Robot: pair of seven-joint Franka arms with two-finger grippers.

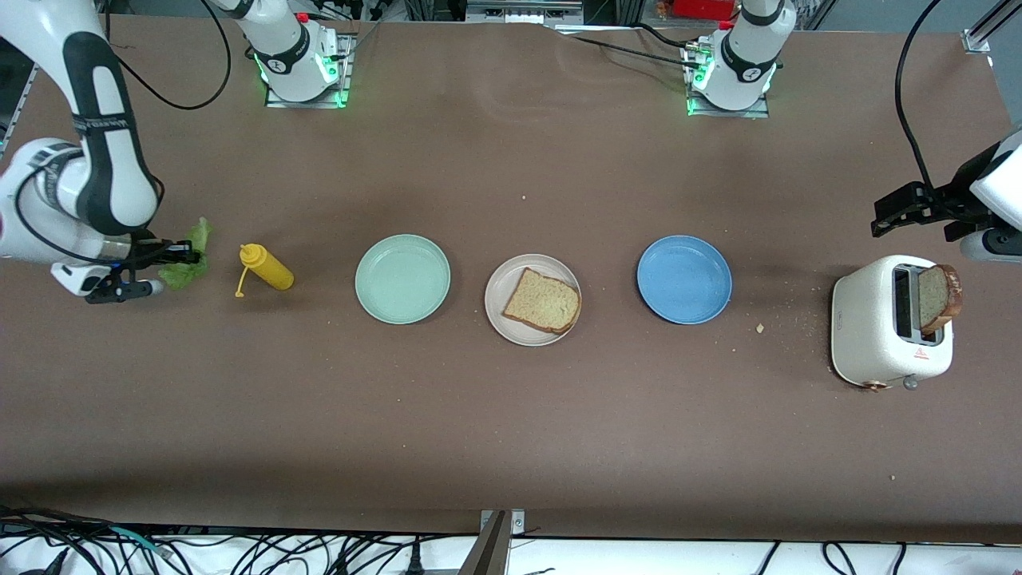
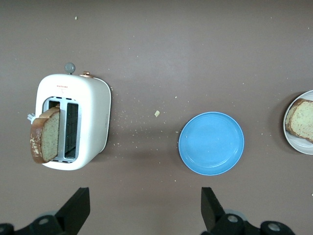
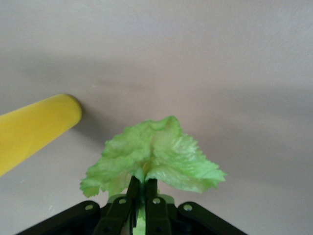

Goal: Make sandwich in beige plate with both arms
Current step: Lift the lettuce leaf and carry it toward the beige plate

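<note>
Front view: the brown table fills the scene, with the two white arms based along its top edge. The right arm bends down at its own end of the table, and the left arm waits above the white toaster at the other end. A browned bread slice stands up out of one toaster slot, leaning a little. Three plates lie in a row across the middle: the mint-green plate toward the right arm's end, the blue plate toward the left arm's end, and the beige plate between them. On the beige plate lies a second bread slice, flat, reaching to the rim on the blue plate's side. A yellow squeeze bottle lies on its side between the mint-green plate and the crinkled green lettuce leaf. The right gripper has its fingers pinched tight on the leaf's stem end, just beside the bottle; in the right wrist view the leaf fans out from the closed fingertips. The left gripper holds nothing, its fingers spread wide in the left wrist view. Crumbs dot the table between the toaster and the blue plate.
</note>
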